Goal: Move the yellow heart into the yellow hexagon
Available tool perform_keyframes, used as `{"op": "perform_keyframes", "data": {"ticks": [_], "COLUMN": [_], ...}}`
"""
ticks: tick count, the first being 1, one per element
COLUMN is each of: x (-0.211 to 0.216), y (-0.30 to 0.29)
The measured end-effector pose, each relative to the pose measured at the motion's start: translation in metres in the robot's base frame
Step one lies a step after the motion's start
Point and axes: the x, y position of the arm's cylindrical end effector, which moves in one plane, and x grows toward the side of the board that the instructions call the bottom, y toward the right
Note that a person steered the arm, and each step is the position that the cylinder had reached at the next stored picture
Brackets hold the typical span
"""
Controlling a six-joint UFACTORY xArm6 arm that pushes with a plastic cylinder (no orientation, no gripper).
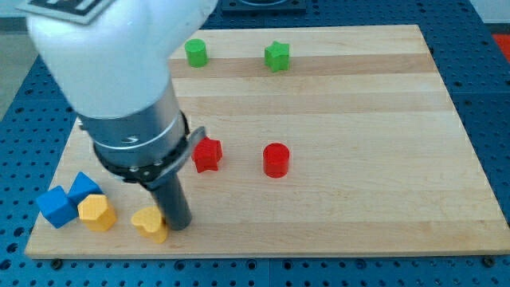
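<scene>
- Camera view: the yellow heart lies near the wooden board's bottom edge; my tip, a bare rod with no pincer and nothing held, is touching or just beside its right flank.
- The yellow hexagon sits near, to the view's left, against two blue blocks.
- The heart looks light, rigid and smooth, so it should slide easily; I'd push its right side leftward.
- Matte blocks, fine-grained pale wood.

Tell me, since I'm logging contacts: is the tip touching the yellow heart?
Touching. In the camera view my tip stands against the yellow heart's right side with no board showing between them; the yellow hexagon lies apart, to the heart's left.
</scene>
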Motion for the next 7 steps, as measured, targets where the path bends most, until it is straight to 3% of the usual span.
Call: {"op": "perform_keyframes", "data": {"ticks": [3,5,7], "x": [0.033,0.032,0.032], "y": [0.023,-0.035,-0.043]}}
